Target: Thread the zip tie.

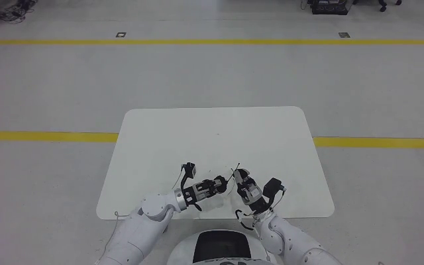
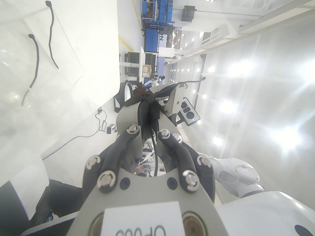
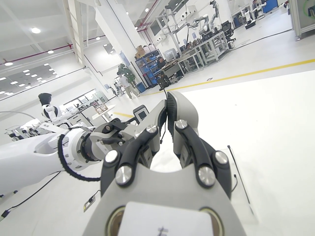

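- The right gripper [image 3: 167, 99] is squeezed tight on the zip tie [image 3: 163, 85]; the thin black strip pokes out past the tips and also hangs down between the fingers; I think it is pinched like this so the free end stands stiff and can be aimed.
- The left gripper [image 2: 147, 99] is clenched too, and a black strip runs down between its fingers; it looks like another part of the same zip tie, maybe the head end; the tip is too dark to be sure.
- In the top view the two grippers sit tip to tip, very near each other, over the side of the table [image 1: 199, 132] closest to the robot; the zip tie is up in the air between them, not lying down; one end sticks up above the right gripper.
- Both ends are likely held close so the tail can go into the little hole in the head; I cannot see if it is in yet; my guess is the threading is partway, not done.
- Two spare ties [image 2: 51, 33] lie flat on the table, well apart from the grippers, out of the way.
- The next move needs a small, careful push; the strip is bendy and could slip or bend past the hole.
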Robot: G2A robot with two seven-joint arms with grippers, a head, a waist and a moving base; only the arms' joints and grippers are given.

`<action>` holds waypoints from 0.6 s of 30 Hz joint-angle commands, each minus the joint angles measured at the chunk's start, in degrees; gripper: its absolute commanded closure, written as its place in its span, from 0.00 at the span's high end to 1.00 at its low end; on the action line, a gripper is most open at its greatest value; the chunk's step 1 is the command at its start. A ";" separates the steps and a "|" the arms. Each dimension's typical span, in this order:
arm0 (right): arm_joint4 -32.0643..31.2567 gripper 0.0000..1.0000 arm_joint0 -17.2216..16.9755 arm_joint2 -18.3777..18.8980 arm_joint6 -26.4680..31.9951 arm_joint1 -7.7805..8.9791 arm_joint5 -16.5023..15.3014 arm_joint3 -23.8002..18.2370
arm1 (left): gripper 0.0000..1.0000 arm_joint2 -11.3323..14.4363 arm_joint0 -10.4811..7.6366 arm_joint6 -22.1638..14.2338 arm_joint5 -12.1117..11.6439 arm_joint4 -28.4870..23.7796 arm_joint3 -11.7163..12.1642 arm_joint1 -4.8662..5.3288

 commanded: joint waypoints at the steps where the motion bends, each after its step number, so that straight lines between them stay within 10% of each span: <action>1: -0.08 0.00 -0.05 0.09 0.09 -0.05 0.00 -0.02 | 0.00 0.00 0.00 0.00 0.00 0.00 0.00 0.00; 18: -0.43 0.00 0.06 -0.15 0.42 -0.24 0.00 -0.31 | 0.00 0.00 0.00 0.00 0.00 0.00 0.00 0.00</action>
